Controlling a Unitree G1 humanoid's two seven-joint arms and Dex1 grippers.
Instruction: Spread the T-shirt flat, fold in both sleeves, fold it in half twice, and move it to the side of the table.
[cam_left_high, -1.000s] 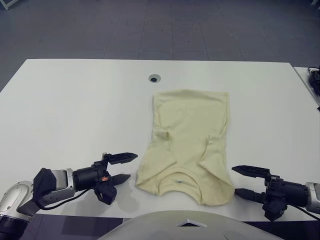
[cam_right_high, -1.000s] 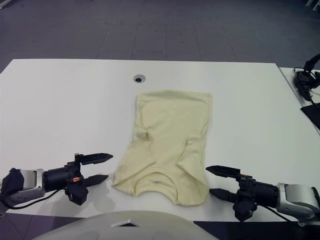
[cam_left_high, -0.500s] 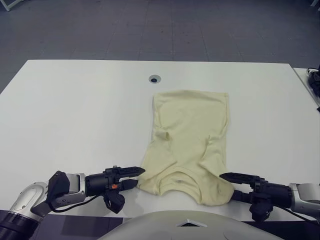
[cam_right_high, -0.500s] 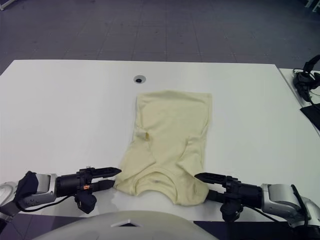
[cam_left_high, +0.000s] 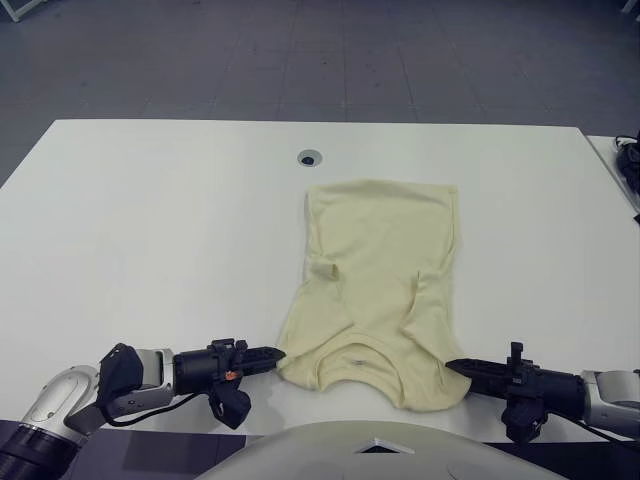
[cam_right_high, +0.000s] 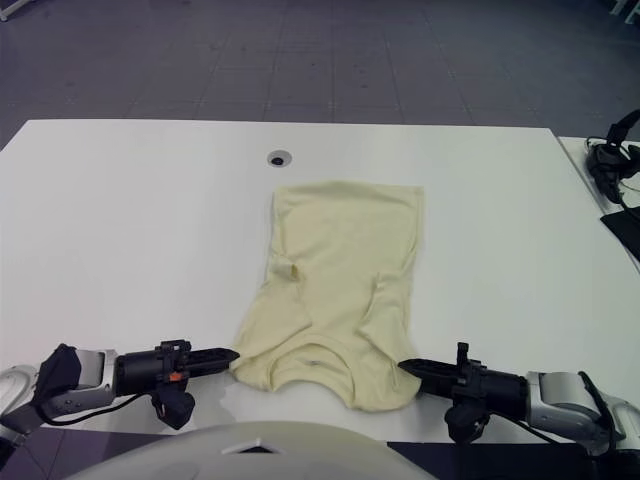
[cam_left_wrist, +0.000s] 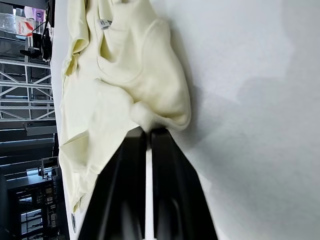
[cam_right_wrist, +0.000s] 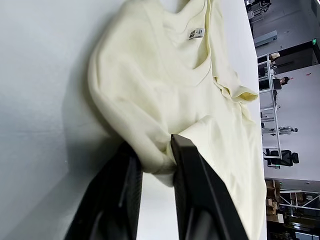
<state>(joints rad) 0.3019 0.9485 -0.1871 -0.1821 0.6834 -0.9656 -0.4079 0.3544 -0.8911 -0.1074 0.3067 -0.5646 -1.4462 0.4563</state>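
Table (cam_left_high: 150, 220): white, with the cable hole (cam_left_high: 309, 157) set in its far half, a little left of the middle.
T-shirt (cam_left_high: 385, 260): pale yellow, it lay on the table just right of the cable hole and nearer the robot. The hem was the end closest to the hole and the collar the end farthest from it. Both sleeves were turned in over the body, and the cloth was creased.
Left gripper (cam_left_high: 272, 354): well nearer the robot than the cable hole and slightly left of it, low over the table. Its fingers were clenched on the shirt's left shoulder corner.
Right gripper (cam_left_high: 455, 367): well nearer the robot than the cable hole and far to its right. It grasped a bunched fold of the shirt's right shoulder corner.
Neck label (cam_right_wrist: 196, 33): small and white, inside the collar, at the shirt's end away from the cable hole.
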